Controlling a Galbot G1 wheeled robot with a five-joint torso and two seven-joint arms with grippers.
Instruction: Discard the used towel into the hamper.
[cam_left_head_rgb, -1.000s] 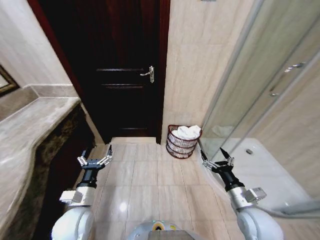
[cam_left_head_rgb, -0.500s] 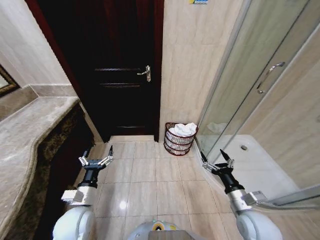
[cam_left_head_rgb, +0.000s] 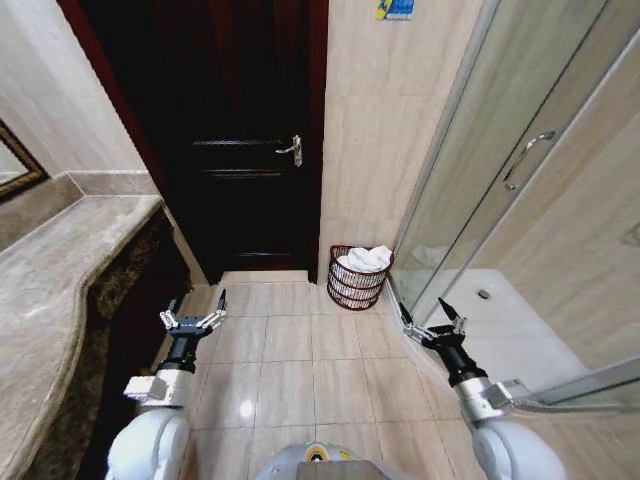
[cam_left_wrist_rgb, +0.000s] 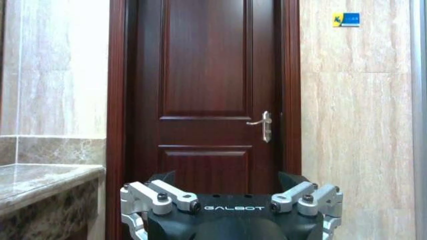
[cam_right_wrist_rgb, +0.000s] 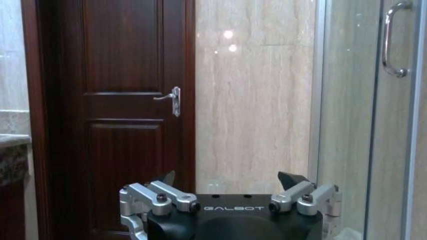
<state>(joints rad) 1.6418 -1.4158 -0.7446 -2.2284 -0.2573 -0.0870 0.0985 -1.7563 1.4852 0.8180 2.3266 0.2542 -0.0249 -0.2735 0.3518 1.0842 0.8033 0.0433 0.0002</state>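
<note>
Hamper (cam_left_head_rgb: 359, 277): on the tiled floor in the corner between door (cam_left_head_rgb: 235, 140) and shower glass (cam_left_head_rgb: 470, 170), white towel (cam_left_head_rgb: 364, 259) lying in it.
My right gripper (cam_left_head_rgb: 432, 321): fingers spread, empty; the nearer one, hamper ahead and slightly to its left.
My left gripper (cam_left_head_rgb: 193, 317): fingers spread, empty; hamper ahead and well to its right.

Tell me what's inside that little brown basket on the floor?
White towel cloth is heaped in the hamper, poking above its rim. Whatever lies underneath the cloth is covered, so it can't be seen.
</note>
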